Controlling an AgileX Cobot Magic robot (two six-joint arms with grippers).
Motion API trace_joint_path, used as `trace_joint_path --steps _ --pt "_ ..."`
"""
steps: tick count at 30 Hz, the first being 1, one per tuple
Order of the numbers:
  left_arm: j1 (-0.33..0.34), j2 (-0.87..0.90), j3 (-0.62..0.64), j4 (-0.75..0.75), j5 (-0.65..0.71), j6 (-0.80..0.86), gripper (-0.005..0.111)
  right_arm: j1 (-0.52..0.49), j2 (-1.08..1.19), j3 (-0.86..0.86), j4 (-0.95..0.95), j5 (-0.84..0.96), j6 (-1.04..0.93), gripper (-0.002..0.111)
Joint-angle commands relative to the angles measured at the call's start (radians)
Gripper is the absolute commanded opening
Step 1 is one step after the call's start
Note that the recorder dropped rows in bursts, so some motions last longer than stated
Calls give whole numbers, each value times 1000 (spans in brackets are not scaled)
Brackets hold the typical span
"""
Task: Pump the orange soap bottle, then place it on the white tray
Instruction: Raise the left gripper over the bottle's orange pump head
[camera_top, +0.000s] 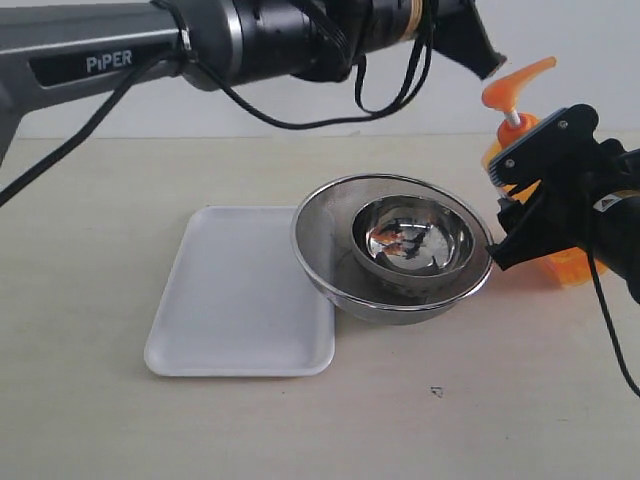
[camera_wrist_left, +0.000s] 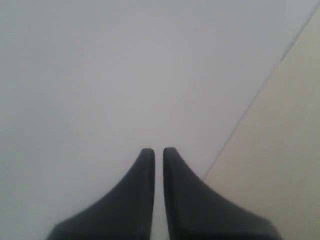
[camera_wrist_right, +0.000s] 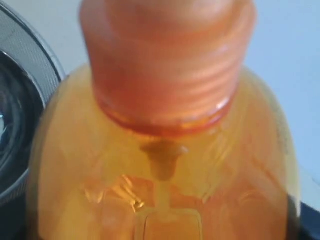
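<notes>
Overhead, the left tool (camera_top: 482, 55) is seen poised just above and to the left of the pump head of the bottle (camera_top: 512, 92). The bottle is tilted near the right edge of the surface (camera_top: 100, 200), its top leaning to the left. The tool's fingers are pressed together on nothing, and its arm is stretched level across from the left edge. The bottle's body appears clamped by the right tool (camera_top: 510, 205), reached in low from the right edge. A short sideways shift and drop onto the pump is judged to be called for. The tray (camera_top: 230, 300) lies left of centre, with bowls (camera_top: 360, 300) set between it and the bottle.
</notes>
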Motion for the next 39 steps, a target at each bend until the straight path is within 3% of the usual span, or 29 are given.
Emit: trace_joint_path --steps 1,6,10,15,17,20,24,30,39 --pt "-53 -22 94 -72 163 152 5 -2 21 20 44 141 17 0" --pt "-131 -61 130 -405 425 555 5 -2 21 20 44 141 17 0" --pt "-136 -96 121 -557 530 572 5 -2 21 20 44 141 17 0" --pt "-136 -155 121 -623 693 733 5 -2 21 20 44 141 17 0" --pt "-128 -187 121 -775 738 913 5 -2 21 20 44 141 17 0" --pt "-110 -240 121 -1147 783 1200 5 -2 21 20 44 141 17 0" --pt "-68 -303 121 -1457 683 1382 5 -2 21 20 46 143 19 0" --pt "-8 -342 121 -1786 377 1736 5 -2 21 20 46 147 19 0" --pt "20 -256 121 -2348 311 2271 5 -2 21 20 46 147 21 0"
